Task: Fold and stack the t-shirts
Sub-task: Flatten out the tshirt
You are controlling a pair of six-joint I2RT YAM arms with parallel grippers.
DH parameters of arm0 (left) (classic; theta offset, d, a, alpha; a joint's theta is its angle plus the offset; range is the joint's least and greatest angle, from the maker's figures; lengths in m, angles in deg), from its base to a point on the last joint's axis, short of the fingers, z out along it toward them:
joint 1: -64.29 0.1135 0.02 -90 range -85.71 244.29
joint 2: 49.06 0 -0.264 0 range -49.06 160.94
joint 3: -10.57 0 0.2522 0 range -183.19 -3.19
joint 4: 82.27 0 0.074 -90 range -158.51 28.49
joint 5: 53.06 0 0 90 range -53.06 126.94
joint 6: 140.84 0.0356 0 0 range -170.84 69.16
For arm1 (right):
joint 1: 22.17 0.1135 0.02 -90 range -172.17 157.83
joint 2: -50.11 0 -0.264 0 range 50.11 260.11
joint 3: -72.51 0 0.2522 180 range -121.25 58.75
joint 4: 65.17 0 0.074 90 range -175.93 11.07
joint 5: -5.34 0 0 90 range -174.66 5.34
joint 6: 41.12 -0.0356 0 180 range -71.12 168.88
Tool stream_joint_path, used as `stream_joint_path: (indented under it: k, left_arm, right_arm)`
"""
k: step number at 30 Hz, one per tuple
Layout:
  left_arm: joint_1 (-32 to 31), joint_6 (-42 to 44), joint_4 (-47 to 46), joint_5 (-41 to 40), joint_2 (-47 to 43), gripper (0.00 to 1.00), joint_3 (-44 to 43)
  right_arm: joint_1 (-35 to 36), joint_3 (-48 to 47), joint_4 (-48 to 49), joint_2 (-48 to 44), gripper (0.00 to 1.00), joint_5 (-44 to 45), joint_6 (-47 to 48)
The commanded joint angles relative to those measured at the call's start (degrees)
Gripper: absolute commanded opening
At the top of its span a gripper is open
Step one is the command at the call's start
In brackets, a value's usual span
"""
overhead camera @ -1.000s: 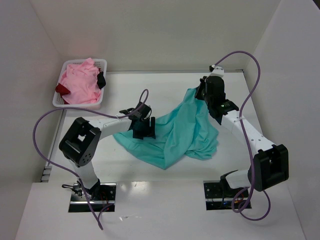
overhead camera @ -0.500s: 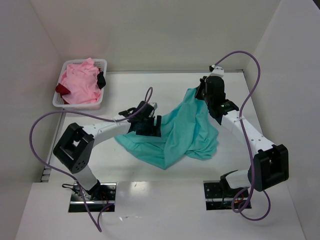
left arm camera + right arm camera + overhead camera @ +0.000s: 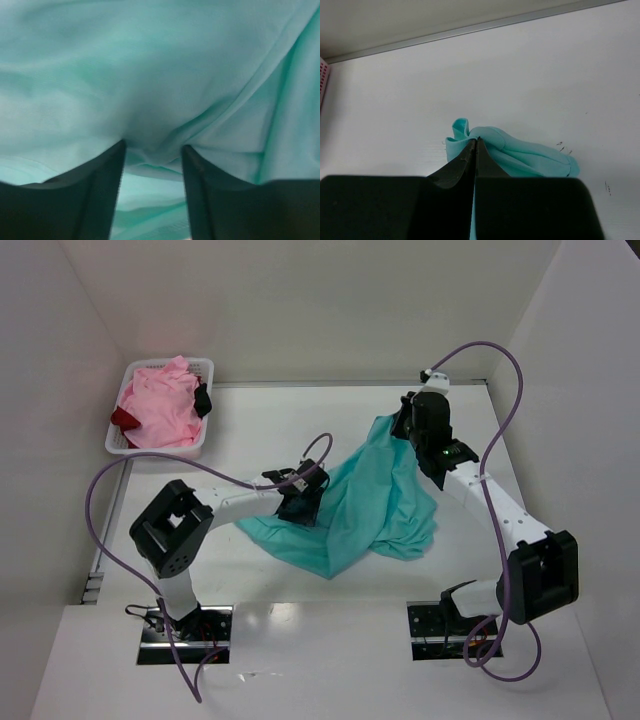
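Our left hand [image 3: 152, 147] presses down into the teal shirt [image 3: 372, 512] with its fingers partly apart, a soft ridge of cloth rising between them but not pinched, so we judge it is set to take a fold rather than holding one. Our right hand [image 3: 477, 142] is closed tight on the shirt's far edge and holds that corner up off the bench [image 3: 250, 420], which is why the cloth hangs in a slope from there down to a rumpled heap in the middle. A second grip would let us spread it flat for folding. Well apart, at the far left corner, the pink shirt [image 3: 160, 405] lies heaped over the dark red shirt [image 3: 122, 420] in the basket [image 3: 205, 367], both waiting.
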Motion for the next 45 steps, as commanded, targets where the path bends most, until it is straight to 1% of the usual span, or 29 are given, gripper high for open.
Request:
stream_joint_path:
  k: [1, 4, 5, 7, 8, 9, 11, 13, 16, 21, 22, 25, 28, 32, 34, 38, 43, 45]
  left_arm:
    - [0.2, -0.7, 1.3, -5.5, 0.4, 0.55, -2.1]
    - [0.2, -0.7, 0.8, -5.5, 0.4, 0.45, -2.1]
    - [0.2, -0.7, 0.8, -5.5, 0.4, 0.39, -2.1]
    - [0.2, -0.7, 0.1, -4.9, 0.9, 0.30, -2.1]
    - [0.2, -0.7, 0.1, -4.9, 0.9, 0.25, -2.1]
    - [0.2, -0.7, -0.4, -4.4, 0.9, 0.13, -2.1]
    - [0.2, -0.2, -0.4, -3.9, 0.9, 0.01, -2.6]
    - [0.2, -0.2, -0.4, -3.3, 0.9, 0.00, -3.1]
    - [0.2, 0.3, 0.9, -3.3, -1.7, 0.00, -5.3]
    - [0.2, 3.5, 5.7, -3.3, -8.5, 0.00, -13.4]
    - [0.2, 4.0, 6.5, -3.8, -9.6, 0.00, -15.9]
    - [0.2, 5.4, 8.4, -6.2, -13.5, 0.00, -19.2]
    - [0.2, 7.5, 10.4, -10.5, -16.5, 0.00, -23.7]
    - [0.2, 8.9, 9.2, -15.9, -22.0, 0.00, -25.0]
    - [0.2, 9.6, 9.8, -15.9, -23.6, 0.00, -25.7]
    - [0.7, 10.1, 10.9, -12.4, -28.8, 0.00, -26.3]
    - [1.2, 9.6, 10.2, -13.8, -37.1, 0.00, -25.8]
    - [1.2, 9.6, 10.2, -14.3, -38.6, 0.00, -27.1]
  right_arm:
    - [-0.2, 0.7, 3.4, -2.4, 0.00, 1.6, 0.2]
    - [-0.2, 0.7, 3.4, -2.4, 0.00, 1.6, 0.2]
    - [-0.2, 0.7, 3.4, -2.4, 0.00, 1.6, 0.2]
    - [-0.2, 0.7, 3.4, -2.9, 0.00, 1.6, 0.2]
    - [-0.2, 0.7, 3.4, -2.9, 0.00, 1.6, 0.2]
    - [-0.2, 0.7, 3.4, -2.9, 0.00, 1.6, 0.2]
    - [-0.2, 0.7, 2.9, -2.9, 0.00, 1.6, 0.2]
    - [-0.2, 0.7, 2.9, -2.9, 0.00, 1.6, 0.2]
    - [-0.2, 0.7, 2.9, -3.5, 0.00, 2.1, 0.2]
    - [-0.2, 0.1, 3.4, -4.0, 0.00, 2.1, 0.2]
    - [-0.2, 0.1, 3.4, -4.0, 0.00, 2.6, 0.2]
    - [-0.2, -0.4, 4.5, -5.1, 0.00, 2.6, 0.2]
    - [-0.2, -1.0, 4.5, -6.2, 0.00, 3.2, 0.2]
    - [-0.2, -3.0, 4.5, -7.2, 0.00, 5.0, 0.8]
    - [-0.7, -4.4, 4.5, -7.9, 0.00, 5.6, 1.3]
    - [-0.7, -8.5, 3.4, -9.1, 0.00, 6.4, 2.5]
    - [-0.7, -12.2, 2.7, -12.4, 0.00, 7.6, 3.8]
    - [-0.7, -15.0, 2.2, -13.1, 0.00, 7.6, 4.5]
